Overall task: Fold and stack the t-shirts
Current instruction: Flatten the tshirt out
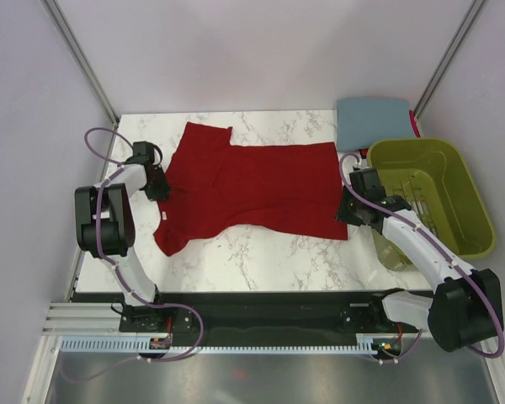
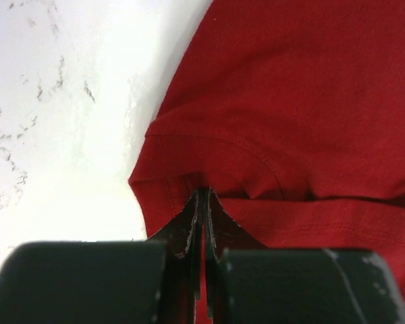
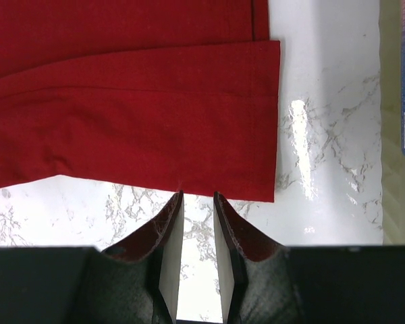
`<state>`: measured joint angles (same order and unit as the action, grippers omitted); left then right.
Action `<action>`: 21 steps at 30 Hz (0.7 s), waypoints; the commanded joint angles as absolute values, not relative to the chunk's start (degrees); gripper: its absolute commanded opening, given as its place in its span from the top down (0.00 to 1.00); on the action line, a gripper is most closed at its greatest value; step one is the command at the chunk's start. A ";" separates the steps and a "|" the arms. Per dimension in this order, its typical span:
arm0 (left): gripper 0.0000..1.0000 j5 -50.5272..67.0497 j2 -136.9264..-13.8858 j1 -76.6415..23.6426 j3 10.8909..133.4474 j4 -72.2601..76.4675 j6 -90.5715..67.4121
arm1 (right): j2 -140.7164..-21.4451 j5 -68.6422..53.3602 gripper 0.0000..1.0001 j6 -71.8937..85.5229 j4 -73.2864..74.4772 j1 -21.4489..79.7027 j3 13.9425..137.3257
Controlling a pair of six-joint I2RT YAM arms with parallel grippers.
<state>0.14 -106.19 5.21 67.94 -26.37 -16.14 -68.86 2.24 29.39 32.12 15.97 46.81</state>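
At table centre, the dark red t-shirt lies spread flat on the marble table, turned sideways: neck and sleeves toward 9 o'clock, hem toward 3 o'clock. Not yet folded.

At 1 o'clock, in the far corner, the slate blue-grey t-shirt sits as a neat flat rectangle. It reads as done and as the base of the stack. The olive-green basket is at 3 o'clock, just beside it, partly off the table edge.

The left gripper is at the shirt's 9 o'clock edge. Its fingers are pressed together, tips at a seamed fold near the neck or sleeve. The cloth puckers toward the tips, so I judge a thin pinch of red fabric is clamped between them.

The right gripper is at the shirt's 4 o'clock corner. Its fingers stand apart with bare marble showing between them, tips hovering above the shirt near its hem end, and it holds nothing.

Why so, as a judgement: each arm takes one end of the shirt, so the shirt can be lifted evenly and folded over toward 12 o'clock without skewing.

Next need: the right fingers come down onto the hem and close. The risk is catching only one layer, or dragging the shirt out of square.
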 commanded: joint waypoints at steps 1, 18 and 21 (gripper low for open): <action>0.98 -3.77 -103.28 4.83 69.87 -29.35 -13.89 | -67.59 1.76 0.68 30.32 31.20 15.91 47.20; 0.98 -0.62 -91.50 0.79 69.26 -32.78 -17.84 | -79.18 6.68 0.61 25.94 31.28 15.73 57.46; 0.98 2.63 -90.71 0.79 69.52 -32.70 -18.62 | -82.78 7.55 0.59 25.49 31.99 15.65 59.06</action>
<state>-0.21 -93.14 0.51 69.67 -31.83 -16.45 -80.71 5.80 27.27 31.62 15.90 56.12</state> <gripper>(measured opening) 0.031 0.399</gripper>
